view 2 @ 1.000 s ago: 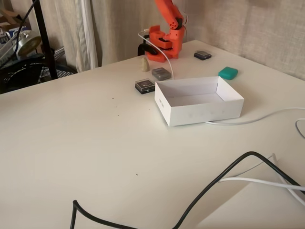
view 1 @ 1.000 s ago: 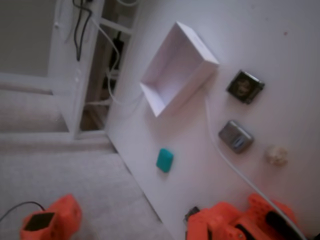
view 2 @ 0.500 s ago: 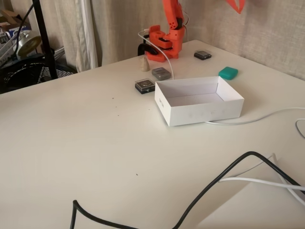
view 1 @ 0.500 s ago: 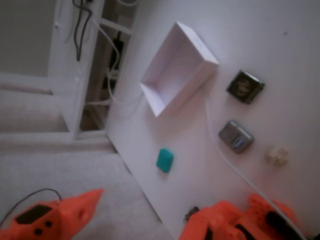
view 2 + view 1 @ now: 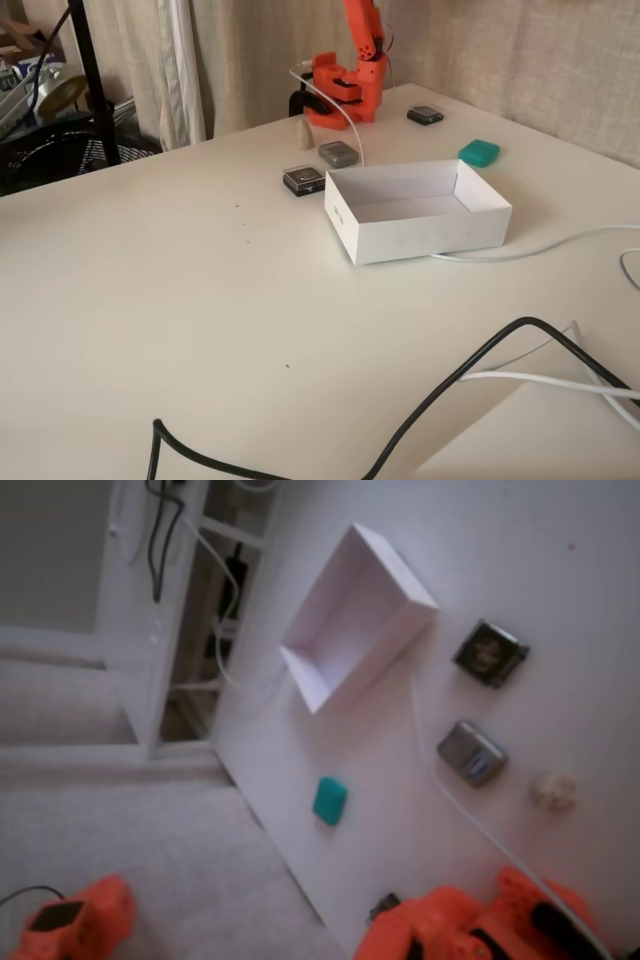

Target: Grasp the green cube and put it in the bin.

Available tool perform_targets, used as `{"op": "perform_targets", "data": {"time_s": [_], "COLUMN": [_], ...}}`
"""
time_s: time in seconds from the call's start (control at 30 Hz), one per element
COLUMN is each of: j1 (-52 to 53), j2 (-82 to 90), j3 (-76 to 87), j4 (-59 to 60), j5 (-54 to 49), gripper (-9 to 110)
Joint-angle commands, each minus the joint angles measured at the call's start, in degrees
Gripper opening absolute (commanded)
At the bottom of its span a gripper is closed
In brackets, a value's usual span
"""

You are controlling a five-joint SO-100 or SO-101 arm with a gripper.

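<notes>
The green cube (image 5: 329, 800) (image 5: 479, 152) lies flat on the white table, near its edge, with nothing touching it. The bin (image 5: 355, 615) (image 5: 415, 210), a shallow white box, stands empty a short way from the cube. My orange arm's base (image 5: 470, 930) (image 5: 340, 85) sits at the table's end, and the arm rises out of the top of a fixed view. An orange block with a dark square (image 5: 68, 928), part of the arm's end, hangs off the table's side, well away from the cube. No fingers show, so the gripper's state is unclear.
A dark square gadget (image 5: 490, 652) (image 5: 304, 180), a grey metallic gadget (image 5: 472, 752) (image 5: 339, 153) and a beige lump (image 5: 553, 790) (image 5: 302, 133) lie between base and bin. A white cable (image 5: 440, 770) runs past the bin. A black cable (image 5: 450, 390) crosses the near table.
The orange end of the arm, which reached right with a pointed finger half a second ago, has drawn back to the lower left. The orange tip at the other view's top is gone.
</notes>
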Motion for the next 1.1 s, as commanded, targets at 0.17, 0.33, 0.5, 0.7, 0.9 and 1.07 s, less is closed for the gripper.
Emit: {"op": "perform_targets", "data": {"time_s": [0.17,0.33,0.5,0.7,0.9,1.07], "j1": [7.6,12.1,12.4,12.5,12.8,12.5], "j2": [-0.3,-0.3,-0.4,0.2,2.1,1.8], "j3": [-7.9,-8.4,-7.8,-6.8,0.2,0.3], "j4": [6.4,-5.4,-2.6,4.3,-2.2,-6.9], "j5": [22.2,38.6,43.8,43.8,40.7,41.3], "gripper": [-5,-6,-4,-3,-3,-3]}}
